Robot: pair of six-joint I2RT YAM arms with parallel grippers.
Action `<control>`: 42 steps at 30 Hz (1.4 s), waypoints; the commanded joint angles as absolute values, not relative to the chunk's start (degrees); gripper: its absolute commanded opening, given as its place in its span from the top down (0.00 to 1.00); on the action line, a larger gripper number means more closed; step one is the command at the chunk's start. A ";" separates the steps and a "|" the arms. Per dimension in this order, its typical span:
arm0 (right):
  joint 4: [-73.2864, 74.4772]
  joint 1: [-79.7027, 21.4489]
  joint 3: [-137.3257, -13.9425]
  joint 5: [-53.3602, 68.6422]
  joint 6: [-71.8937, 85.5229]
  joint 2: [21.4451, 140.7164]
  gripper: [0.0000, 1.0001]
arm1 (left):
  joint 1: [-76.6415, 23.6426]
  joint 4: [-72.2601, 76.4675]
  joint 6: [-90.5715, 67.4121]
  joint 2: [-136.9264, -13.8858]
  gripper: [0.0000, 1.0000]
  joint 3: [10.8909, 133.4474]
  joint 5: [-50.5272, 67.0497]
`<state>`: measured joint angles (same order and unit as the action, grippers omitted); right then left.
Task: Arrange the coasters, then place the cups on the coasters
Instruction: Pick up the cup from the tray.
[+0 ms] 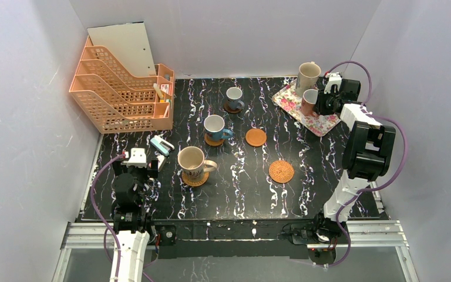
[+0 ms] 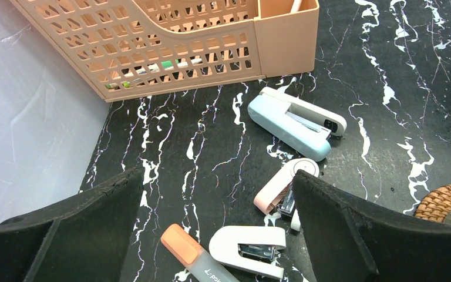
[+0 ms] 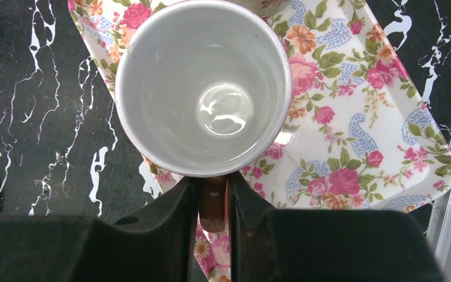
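My right gripper (image 3: 213, 197) is shut on the handle (image 3: 212, 205) of the small brownish-orange cup (image 3: 202, 88), which stands on the floral tray (image 3: 358, 147). The top view shows this cup (image 1: 309, 101) beside a large beige cup (image 1: 308, 76) on the tray (image 1: 290, 100). Three cups stand on coasters: a beige one (image 1: 192, 160) on a wicker coaster (image 1: 195, 179), a blue one (image 1: 215, 126) and a small blue one (image 1: 234, 97). A wood coaster (image 1: 256, 137) and a wicker coaster (image 1: 281, 171) lie bare. My left gripper (image 2: 216, 176) hangs open over the table's left side.
An orange mesh file organizer (image 1: 123, 88) stands at the back left. Under my left gripper lie a blue stapler (image 2: 293, 123), a pink one (image 2: 285, 188), a white one (image 2: 249, 249) and an orange highlighter (image 2: 197, 255). Grey walls close in three sides.
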<state>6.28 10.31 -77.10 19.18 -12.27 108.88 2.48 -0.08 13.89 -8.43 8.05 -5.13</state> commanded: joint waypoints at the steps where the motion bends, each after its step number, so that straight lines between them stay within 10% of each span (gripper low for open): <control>1: 6.38 9.93 -79.35 19.28 -12.82 108.77 0.75 | 2.70 0.47 13.89 -8.43 0.03 7.56 -5.59; 5: 7.22 9.88 -79.88 19.29 -13.16 109.05 0.99 | 2.72 0.54 13.87 -8.39 0.03 7.56 -5.60; 42: -9.15 9.93 -66.45 26.90 -11.80 93.56 0.99 | 2.68 0.68 13.81 -8.50 0.03 7.55 -5.83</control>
